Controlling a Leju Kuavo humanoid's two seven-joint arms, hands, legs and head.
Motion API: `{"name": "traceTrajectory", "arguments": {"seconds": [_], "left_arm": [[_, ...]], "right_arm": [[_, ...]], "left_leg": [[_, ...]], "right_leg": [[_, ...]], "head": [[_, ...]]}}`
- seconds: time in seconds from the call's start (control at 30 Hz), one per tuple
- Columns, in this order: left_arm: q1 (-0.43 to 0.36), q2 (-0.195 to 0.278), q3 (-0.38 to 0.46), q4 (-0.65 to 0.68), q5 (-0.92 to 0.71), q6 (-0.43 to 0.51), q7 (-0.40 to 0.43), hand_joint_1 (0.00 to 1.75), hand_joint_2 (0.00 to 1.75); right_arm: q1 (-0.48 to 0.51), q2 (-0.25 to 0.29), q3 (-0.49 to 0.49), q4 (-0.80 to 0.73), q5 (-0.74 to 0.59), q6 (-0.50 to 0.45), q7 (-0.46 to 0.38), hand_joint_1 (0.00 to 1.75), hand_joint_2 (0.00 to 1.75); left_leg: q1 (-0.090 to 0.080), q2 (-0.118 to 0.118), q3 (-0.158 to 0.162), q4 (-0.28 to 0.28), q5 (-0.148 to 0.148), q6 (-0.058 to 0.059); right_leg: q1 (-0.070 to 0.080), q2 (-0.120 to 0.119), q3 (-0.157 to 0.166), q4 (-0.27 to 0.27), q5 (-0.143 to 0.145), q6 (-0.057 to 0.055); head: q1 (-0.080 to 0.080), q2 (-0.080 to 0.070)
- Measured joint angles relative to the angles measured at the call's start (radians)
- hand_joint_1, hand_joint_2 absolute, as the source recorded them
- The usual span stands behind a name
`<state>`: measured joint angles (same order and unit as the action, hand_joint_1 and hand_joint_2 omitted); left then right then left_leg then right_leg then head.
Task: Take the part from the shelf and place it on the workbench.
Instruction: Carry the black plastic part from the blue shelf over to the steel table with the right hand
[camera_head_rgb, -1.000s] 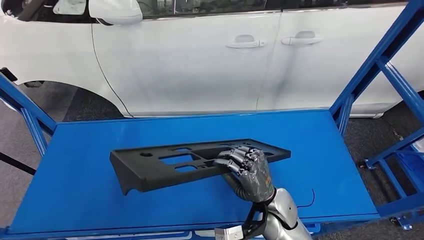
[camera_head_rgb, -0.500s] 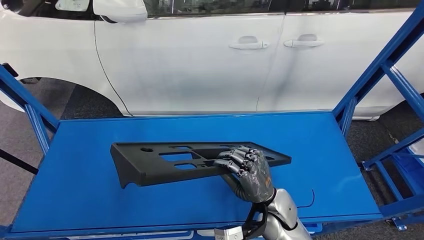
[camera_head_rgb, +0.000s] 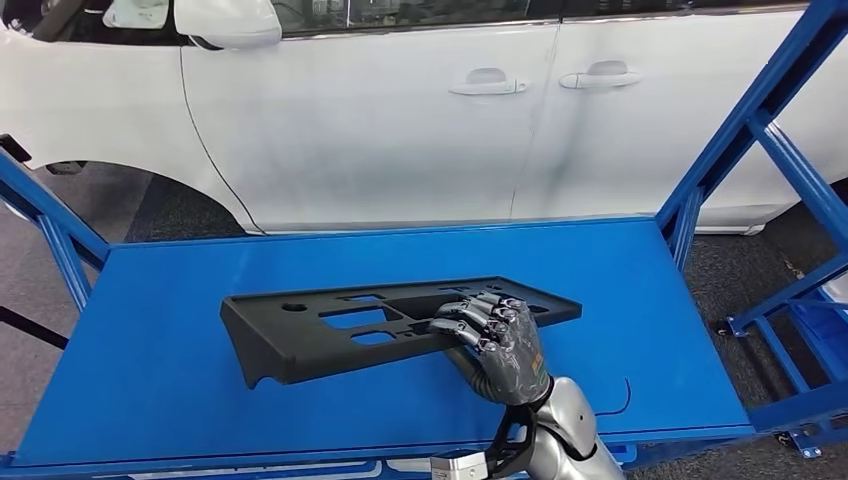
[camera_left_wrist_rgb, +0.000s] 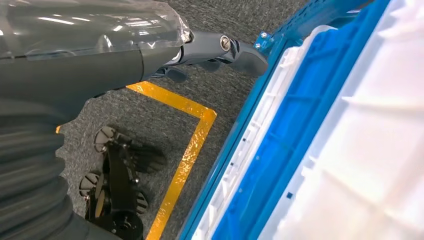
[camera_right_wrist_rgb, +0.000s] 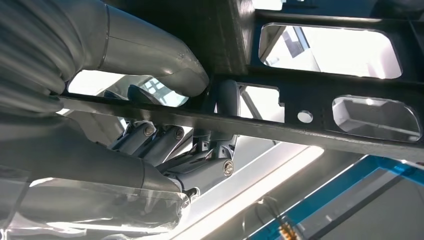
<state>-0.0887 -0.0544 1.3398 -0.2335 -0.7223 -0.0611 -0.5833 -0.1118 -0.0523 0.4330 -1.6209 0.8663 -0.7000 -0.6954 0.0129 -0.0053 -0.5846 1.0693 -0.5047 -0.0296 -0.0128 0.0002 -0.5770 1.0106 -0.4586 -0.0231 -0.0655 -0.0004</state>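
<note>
While you look down from the head view, you see the right robot hand (camera_head_rgb: 497, 345) gripping the long black part (camera_head_rgb: 380, 322) near its right end, fingers curled over the top face and thumb underneath, as the right wrist view confirms with the thumb (camera_right_wrist_rgb: 165, 57) pressed against the part's rib (camera_right_wrist_rgb: 320, 132). You find the part over the blue bench (camera_head_rgb: 150, 340), its left end tilted; whether it touches the surface you cannot tell. Beyond the bench stands a white car (camera_head_rgb: 400, 120). Your left robot hand (camera_left_wrist_rgb: 220, 50) hangs beside the bench edge above grey floor with a yellow line (camera_left_wrist_rgb: 185, 155), holding nothing, fingers apart
</note>
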Motion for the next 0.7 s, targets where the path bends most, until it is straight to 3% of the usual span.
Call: {"name": "traceTrajectory", "arguments": {"seconds": [0.1,0.13,0.17,0.23,0.3,0.33,0.4,0.47,0.5,0.57,0.63,0.67,0.7], "left_arm": [[0.002,0.000,0.000,0.000,0.000,0.000,0.000,0.00,1.75],[0.002,0.001,0.000,0.000,0.000,0.000,0.000,0.00,1.75],[0.003,0.001,0.000,0.000,0.000,0.000,0.000,0.00,1.75],[0.003,0.001,-0.001,0.000,-0.002,-0.005,0.010,0.00,1.75],[0.002,0.001,-0.003,0.000,-0.008,-0.016,0.038,0.00,1.75],[0.000,0.000,-0.005,0.000,-0.013,-0.020,0.050,0.00,1.75],[-0.003,-0.001,-0.012,0.000,-0.019,-0.022,0.060,0.00,1.75],[-0.003,-0.003,-0.016,0.000,-0.022,-0.021,0.062,0.00,1.75],[-0.003,-0.004,-0.016,0.000,-0.022,-0.020,0.062,0.00,1.75],[-0.003,-0.006,-0.017,0.000,-0.023,-0.020,0.062,0.00,1.75],[-0.001,-0.007,-0.017,0.000,-0.024,-0.022,0.062,0.00,1.75],[0.000,-0.007,-0.017,0.000,-0.024,-0.023,0.062,0.00,1.75],[0.000,-0.007,-0.017,0.000,-0.025,-0.024,0.062,0.00,1.75]], "right_arm": [[0.001,0.000,0.000,0.000,0.000,0.000,0.000,1.75,1.75],[0.001,0.000,0.000,0.000,0.000,0.000,0.000,1.75,1.75],[0.001,0.000,0.000,0.000,0.000,0.000,0.000,1.75,1.75],[-0.010,-0.002,0.001,-0.004,-0.025,0.030,0.009,1.75,1.75],[-0.097,-0.030,0.007,-0.033,-0.152,0.183,0.090,1.75,1.75],[-0.179,-0.053,0.005,-0.054,-0.280,0.313,0.171,1.75,1.75],[-0.354,-0.092,-0.017,-0.082,-0.660,0.553,0.333,1.75,1.75],[-0.459,-0.111,-0.043,-0.099,-1.138,0.664,0.398,1.75,1.75],[-0.489,-0.116,-0.047,-0.109,-1.367,0.681,0.394,1.75,1.75],[-0.523,-0.124,-0.048,-0.130,-1.717,0.694,0.373,1.75,1.75],[-0.539,-0.131,-0.048,-0.144,-1.885,0.696,0.357,1.75,1.75],[-0.542,-0.135,-0.048,-0.149,-1.883,0.695,0.353,1.75,1.75],[-0.544,-0.138,-0.047,-0.152,-1.828,0.694,0.352,1.75,1.75]], "left_leg": [[0.001,0.000,-0.089,0.199,-0.093,-0.010],[0.001,0.000,-0.105,0.232,-0.098,-0.010],[0.001,0.000,-0.101,0.225,-0.083,-0.010],[0.001,0.001,-0.044,0.103,-0.011,-0.004],[-0.004,0.002,0.005,-0.016,0.038,0.007],[-0.007,0.003,0.009,-0.040,0.046,0.013],[-0.009,0.003,-0.002,-0.043,0.052,0.025],[-0.004,0.002,-0.008,-0.049,0.067,0.040],[-0.001,0.002,-0.010,-0.054,0.074,0.046],[0.001,0.001,-0.018,-0.057,0.084,0.054],[0.000,0.000,-0.029,-0.054,0.090,0.055],[0.000,0.000,-0.034,-0.052,0.093,0.053],[0.000,0.000,-0.040,-0.050,0.097,0.051]], "right_leg": [[0.003,-0.002,-0.001,0.000,-0.001,-0.006],[0.003,-0.002,0.000,0.000,-0.001,-0.007],[0.004,-0.001,0.000,0.001,-0.001,-0.007],[0.004,-0.001,0.002,0.006,-0.001,-0.006],[0.006,0.006,-0.010,0.016,0.002,0.001],[0.006,0.012,-0.020,0.021,0.005,0.007],[0.006,0.018,-0.037,0.024,0.015,0.022],[0.006,0.014,-0.043,0.037,0.000,0.034],[0.007,0.011,-0.052,0.065,-0.026,0.039],[0.005,0.008,-0.089,0.177,-0.107,0.045],[0.004,0.008,-0.120,0.287,-0.158,0.050],[0.003,0.007,-0.115,0.297,-0.156,0.051],[0.002,0.007,-0.090,0.265,-0.137,0.051]], "head": [[0.000,0.000],[0.000,0.000],[0.000,0.000],[0.000,0.000],[0.000,0.000],[0.000,0.000],[0.000,0.000],[0.000,0.000],[0.000,0.000],[0.000,0.000],[0.000,0.000],[0.000,0.000],[0.000,0.000]]}}
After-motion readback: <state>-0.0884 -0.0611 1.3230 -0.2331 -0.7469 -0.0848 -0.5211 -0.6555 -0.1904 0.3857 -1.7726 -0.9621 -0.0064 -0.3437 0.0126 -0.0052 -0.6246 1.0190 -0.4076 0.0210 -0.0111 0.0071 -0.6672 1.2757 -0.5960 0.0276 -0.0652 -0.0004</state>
